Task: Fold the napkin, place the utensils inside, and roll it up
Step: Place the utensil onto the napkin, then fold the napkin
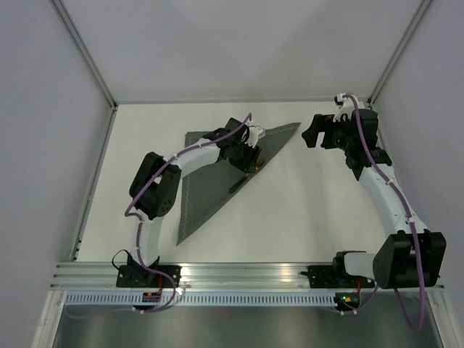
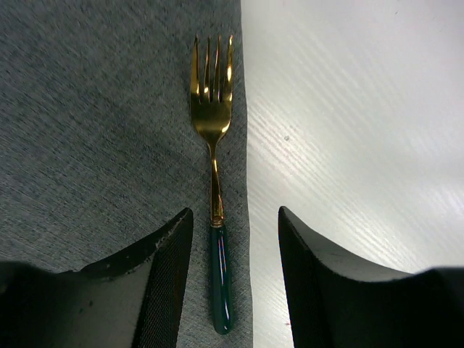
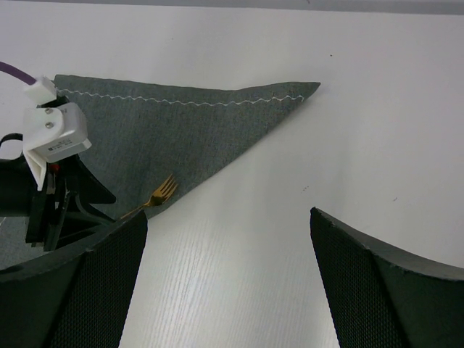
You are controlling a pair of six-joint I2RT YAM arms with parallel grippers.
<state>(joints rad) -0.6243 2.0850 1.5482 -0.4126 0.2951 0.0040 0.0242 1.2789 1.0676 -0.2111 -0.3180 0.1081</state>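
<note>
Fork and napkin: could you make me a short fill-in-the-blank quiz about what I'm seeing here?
The napkin is folded into a ____. The fork lying on it has a gold head and a dark ____ handle. The right end effector is open and holds ____.
Missing words: triangle; green; nothing.

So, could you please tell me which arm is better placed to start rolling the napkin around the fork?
Probably left: the left hand is open over the fork, which lies along the napkin's folded edge. The right hand is open over bare table.
</note>
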